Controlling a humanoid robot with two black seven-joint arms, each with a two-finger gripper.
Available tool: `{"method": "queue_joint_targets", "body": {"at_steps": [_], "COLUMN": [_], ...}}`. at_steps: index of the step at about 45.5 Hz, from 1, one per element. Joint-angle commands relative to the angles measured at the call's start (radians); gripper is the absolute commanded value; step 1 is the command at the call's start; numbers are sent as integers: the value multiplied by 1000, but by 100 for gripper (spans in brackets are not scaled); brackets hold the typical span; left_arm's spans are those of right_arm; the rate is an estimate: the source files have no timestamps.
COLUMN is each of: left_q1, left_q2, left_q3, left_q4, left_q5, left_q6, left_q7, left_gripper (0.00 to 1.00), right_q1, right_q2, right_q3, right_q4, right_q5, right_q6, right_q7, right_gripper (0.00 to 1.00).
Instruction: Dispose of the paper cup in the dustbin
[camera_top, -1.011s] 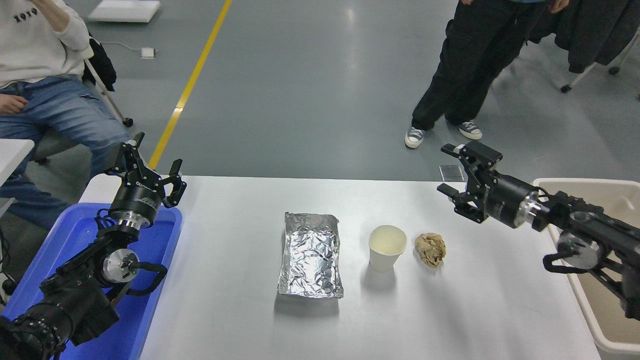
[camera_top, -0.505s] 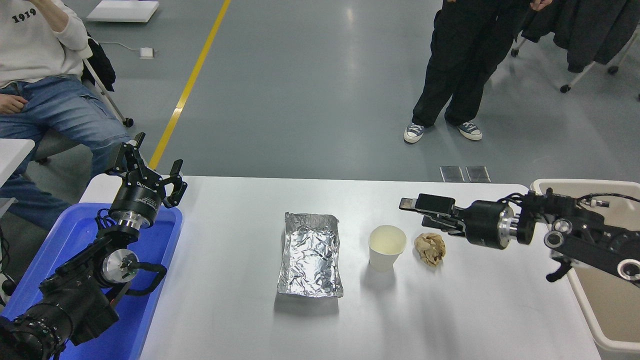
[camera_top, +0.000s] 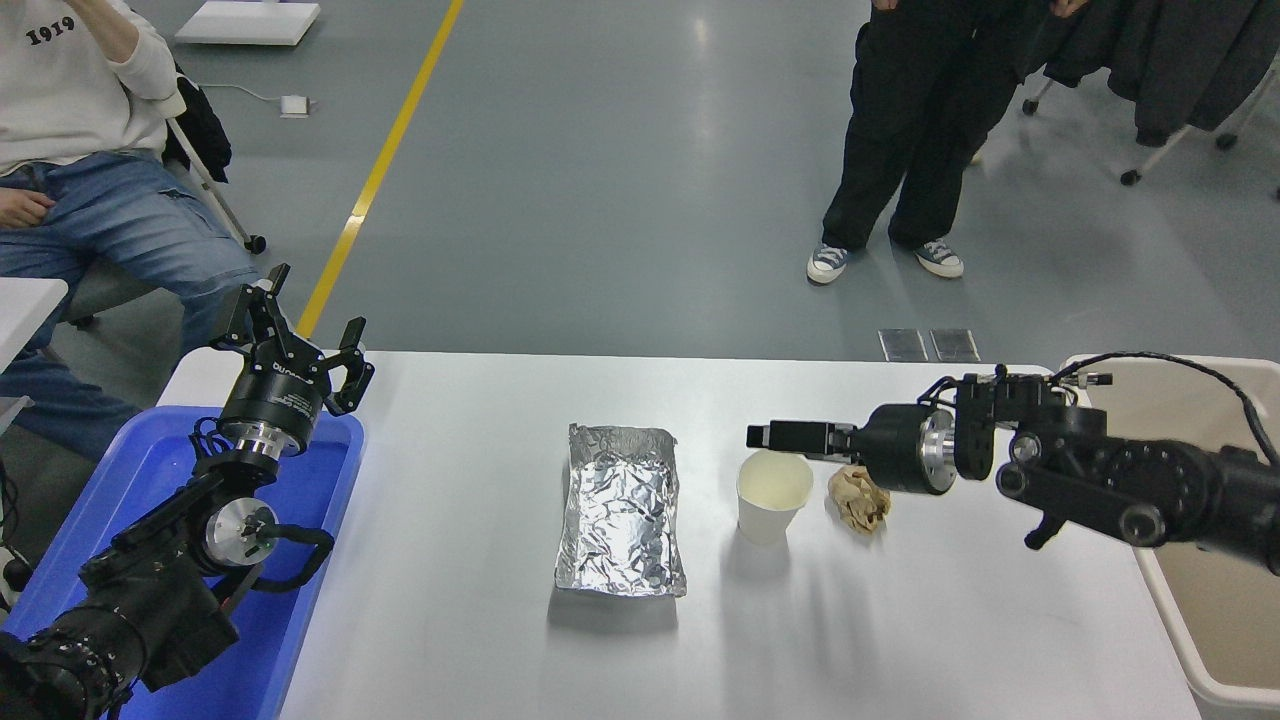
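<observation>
The paper cup (camera_top: 773, 495) stands upright on the white table (camera_top: 450, 620), white with a cream inside, between a silver foil tray (camera_top: 622, 510) and a crumpled brown paper ball (camera_top: 860, 498). My right gripper (camera_top: 768, 437) reaches in level from the right, over the paper ball, with its tip just above the cup's far rim. It is edge-on to the camera and holds nothing that I can see. The beige dustbin (camera_top: 1215, 685) stands off the table's right edge, partly behind my right arm. My left gripper (camera_top: 292, 340) is open and parked over the blue tray.
A blue plastic tray (camera_top: 150, 470) sits at the table's left end under my left arm. A person sits at the far left (camera_top: 90, 190). Another person stands beyond the table (camera_top: 910, 150).
My right gripper has dropped from above the table's far right, turned level and moved left across the paper ball to the cup's far rim. The cup, foil tray and ball have not moved.
</observation>
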Motion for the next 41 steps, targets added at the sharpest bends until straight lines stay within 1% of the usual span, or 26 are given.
{"method": "queue_joint_targets", "body": {"at_steps": [1, 16, 28, 41], "left_q1": [-1, 1, -1, 1], "left_q2": [0, 0, 0, 0], "left_q3": [0, 0, 0, 0], "left_q4": [0, 0, 0, 0], "left_q5": [0, 0, 0, 0], "left_q6": [0, 0, 0, 0], "left_q7": [1, 1, 1, 1], "left_gripper": [100, 100, 100, 100], "right_q1": [9, -8, -14, -26], "right_q2": [44, 73, 76, 113], "right_q3": [-53, -101, -99, -104], "right_q4": [-66, -121, -132, -191], "right_q5": [-60, -92, -91, -89], "right_q6": [-43, -86, -91, -91], "right_q7": [2, 5, 5, 13], "right_gripper": [99, 99, 99, 99]}}
